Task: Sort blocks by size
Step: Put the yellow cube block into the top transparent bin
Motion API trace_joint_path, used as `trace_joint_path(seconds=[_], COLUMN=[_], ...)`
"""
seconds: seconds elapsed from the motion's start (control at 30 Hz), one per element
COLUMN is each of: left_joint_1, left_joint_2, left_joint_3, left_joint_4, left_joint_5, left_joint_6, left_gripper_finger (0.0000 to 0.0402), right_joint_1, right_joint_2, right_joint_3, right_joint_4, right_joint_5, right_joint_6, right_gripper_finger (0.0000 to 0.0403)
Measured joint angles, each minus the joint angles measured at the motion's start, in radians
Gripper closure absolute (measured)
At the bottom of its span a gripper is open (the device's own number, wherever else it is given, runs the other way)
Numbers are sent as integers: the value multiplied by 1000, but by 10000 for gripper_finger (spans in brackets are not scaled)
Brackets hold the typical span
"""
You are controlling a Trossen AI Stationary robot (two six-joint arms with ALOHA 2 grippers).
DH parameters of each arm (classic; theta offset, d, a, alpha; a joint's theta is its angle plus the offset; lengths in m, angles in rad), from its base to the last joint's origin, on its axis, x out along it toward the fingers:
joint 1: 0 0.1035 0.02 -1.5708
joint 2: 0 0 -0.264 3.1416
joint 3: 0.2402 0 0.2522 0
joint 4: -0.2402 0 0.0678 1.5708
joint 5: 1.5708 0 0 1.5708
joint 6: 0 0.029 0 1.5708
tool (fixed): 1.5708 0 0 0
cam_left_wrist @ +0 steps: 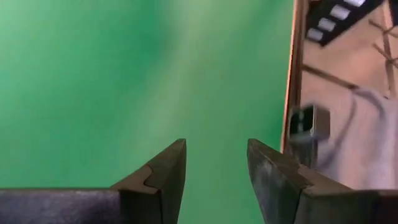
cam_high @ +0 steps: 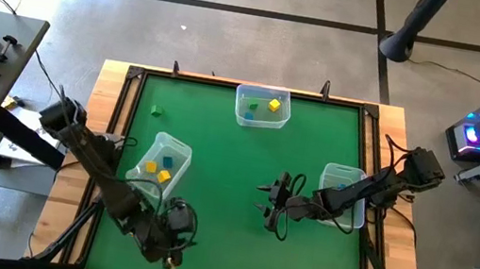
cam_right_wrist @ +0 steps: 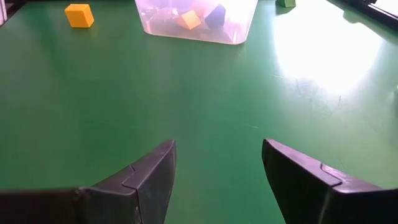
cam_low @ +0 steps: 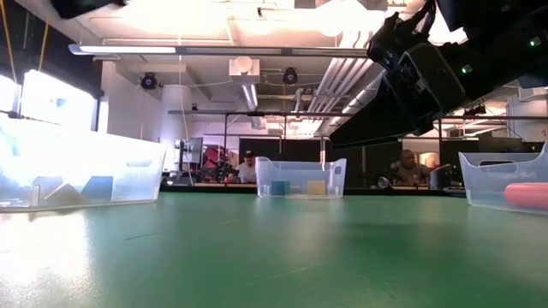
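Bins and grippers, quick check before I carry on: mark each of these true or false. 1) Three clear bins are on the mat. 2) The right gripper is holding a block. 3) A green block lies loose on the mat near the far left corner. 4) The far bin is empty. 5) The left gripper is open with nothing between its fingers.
1) True: far bin, left bin and right bin stand on the green mat.
2) False: the right gripper is open over bare mat.
3) True: the green block lies alone there.
4) False: it holds a yellow block and a green one.
5) True: the left gripper is open and empty.
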Motion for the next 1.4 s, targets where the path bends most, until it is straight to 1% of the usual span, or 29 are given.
trace_joint_path(seconds=[0.2, 0.37, 0.47, 0.77, 1.0, 1.17, 1.27, 1.4], left_joint_1=[-40, -96, -139, -258, -296, -305, -317, -333], left_joint_2=[46, 69, 71, 71, 71, 71, 71, 71], left_joint_3=[0, 0, 0, 0, 0, 0, 0, 0], left_joint_4=[-153, -277, -354, -541, -631, -671, -694, -719], left_joint_5=[163, 253, 271, 272, 277, 306, 306, 306], left_joint_6=[-320, -551, -668, -964, -1108, -1163, -1190, -1243], left_gripper_finger=[248, 248, 248, 248, 248, 247, 238, 213], right_joint_1=[-5, -16, -17, -16, -16, -16, -16, -16], right_joint_2=[0, 0, 0, 0, 0, 0, 0, 0], right_joint_3=[0, 0, 0, 0, 0, 0, 0, 0], right_joint_4=[9, 13, 13, 13, 13, 14, 14, 14], right_joint_5=[0, 0, 1, 0, 0, 0, 0, -1], right_joint_6=[-27, -30, -35, -41, -40, -37, -37, -34], right_gripper_finger=[169, 169, 169, 169, 169, 169, 169, 169])
